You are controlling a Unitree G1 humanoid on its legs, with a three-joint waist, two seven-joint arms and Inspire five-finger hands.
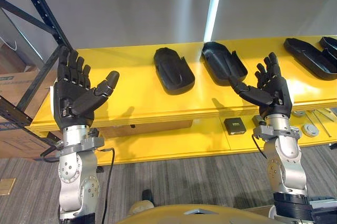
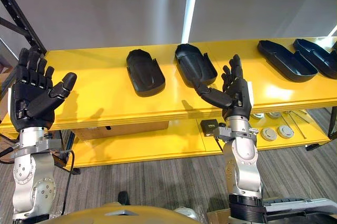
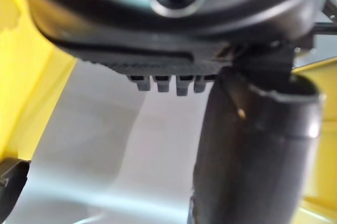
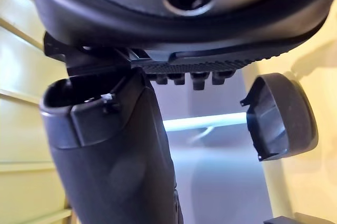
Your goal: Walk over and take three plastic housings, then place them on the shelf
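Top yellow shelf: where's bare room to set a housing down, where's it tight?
Bare: left stretch of the top shelf, from the rack upright to the left housing; also the gap between the middle housing and the right pair. Crowded: the far right end, where that pair lies close together. Open, holding nothing: left hand and right hand.

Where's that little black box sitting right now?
In the left eye view the small black box sits on the lower yellow shelf, right of centre, just beside the wrist of the raised right hand.
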